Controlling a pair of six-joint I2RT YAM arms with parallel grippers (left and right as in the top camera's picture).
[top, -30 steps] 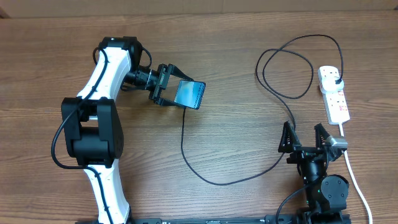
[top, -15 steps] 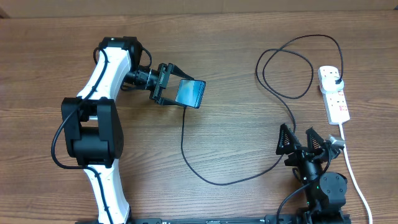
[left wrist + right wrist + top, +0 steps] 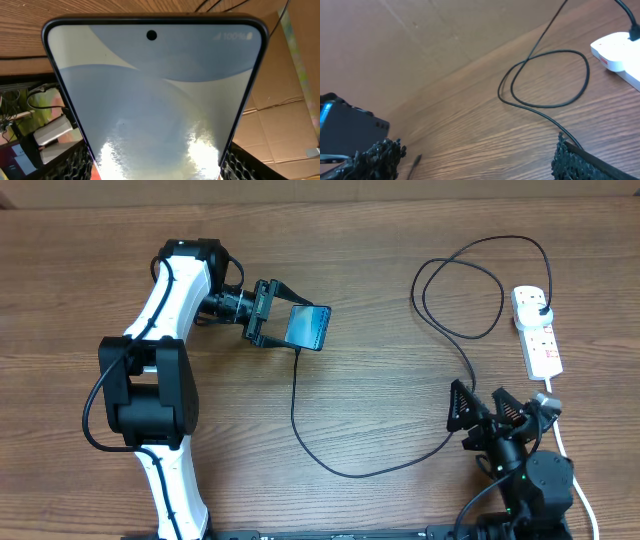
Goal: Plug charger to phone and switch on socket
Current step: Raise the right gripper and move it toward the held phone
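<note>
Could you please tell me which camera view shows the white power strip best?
The overhead view: the whole power strip is in sight. The right wrist view catches only one end; the left wrist view, none.

One phone (image 3: 307, 327), one charger (image 3: 293, 405), one socket (image 3: 538, 335), two pincers: left pincer (image 3: 274, 315), right pincer (image 3: 478, 392).

Robot lab, prob. a test rig. Two arms (image 3: 525, 480) at wood tabletop (image 3: 380, 260). Cardboard sheets (image 3: 285, 120), loose wiring (image 3: 42, 97) around.
</note>
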